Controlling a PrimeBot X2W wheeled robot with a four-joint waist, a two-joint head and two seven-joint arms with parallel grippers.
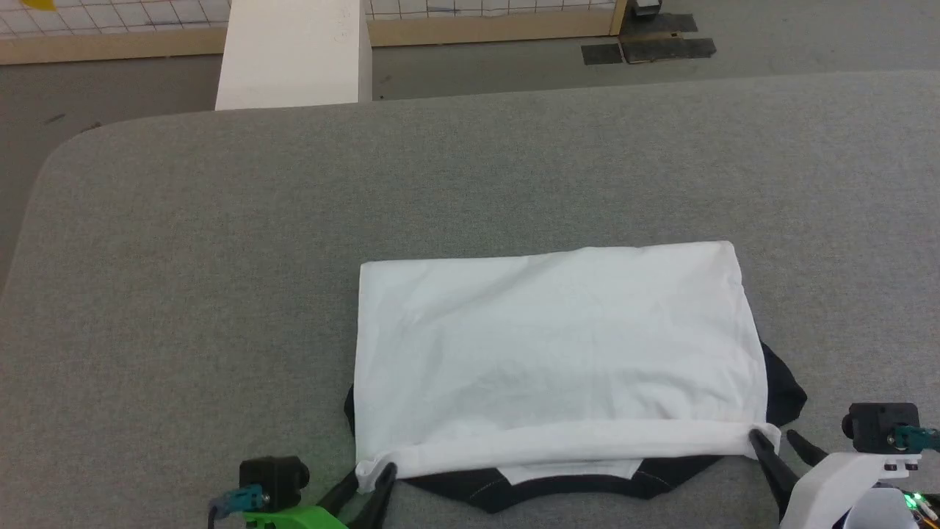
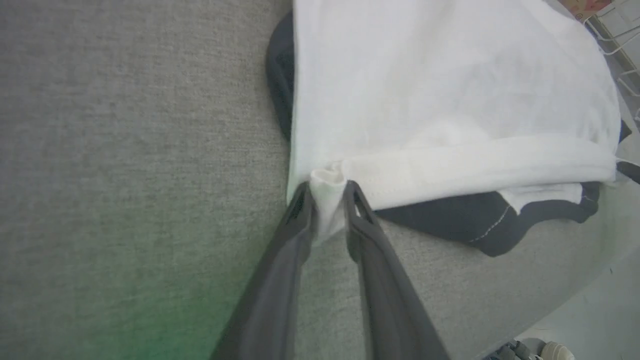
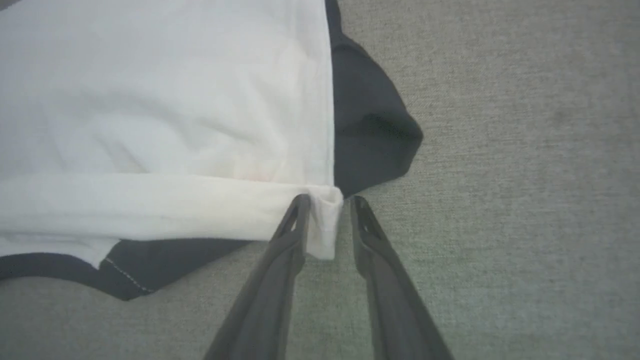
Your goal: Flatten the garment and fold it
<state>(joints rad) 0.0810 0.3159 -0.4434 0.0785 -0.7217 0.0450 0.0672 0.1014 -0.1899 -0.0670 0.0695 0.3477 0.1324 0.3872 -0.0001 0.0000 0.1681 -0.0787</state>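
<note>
The garment point(image 1: 551, 345) lies folded on the grey table, a white rectangle with its plain back up. Black sleeves and black neck trim stick out along its near edge and sides. The turned-over white hem forms a roll along the near edge. My left gripper point(image 1: 373, 474) is at the roll's left corner; in the left wrist view its fingers point(image 2: 327, 192) stand parted with the garment point(image 2: 425, 100) corner loose between them. My right gripper point(image 1: 772, 437) is at the right corner, open, with the garment point(image 3: 150, 100) corner against its left finger point(image 3: 295, 220) and a gap to the other.
The grey padded table point(image 1: 220, 257) stretches wide beyond and left of the garment, with a rounded far-left corner. A white pillar point(image 1: 294, 51) stands behind the far edge. Dark mats point(image 1: 646, 48) lie on the floor beyond.
</note>
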